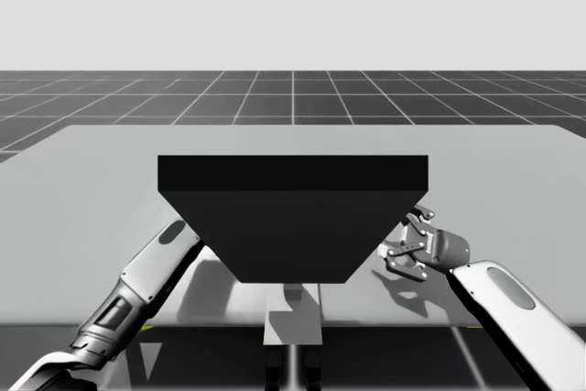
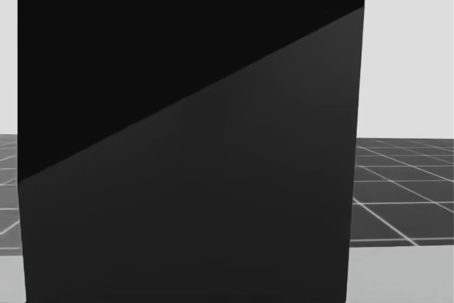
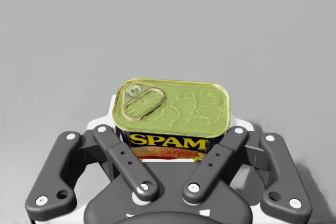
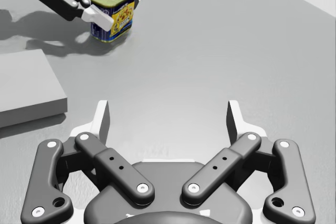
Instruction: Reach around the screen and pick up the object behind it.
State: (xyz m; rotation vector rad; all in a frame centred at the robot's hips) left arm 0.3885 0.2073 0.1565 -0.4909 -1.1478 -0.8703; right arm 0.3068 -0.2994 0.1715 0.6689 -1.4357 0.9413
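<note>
Grasp stage: behind the screen (image 1: 293,217), the yellow-topped blue can (image 3: 173,106) stands on the table (image 1: 513,162) inside my left gripper (image 3: 173,123), jaws pressing its two sides. My right gripper (image 4: 168,114) hangs wide beside the screen, right of centre. Next, likely a straight lift.

Simulator scene: plain grey table (image 1: 92,180), grid floor (image 1: 293,93) (blank backdrop).
</note>
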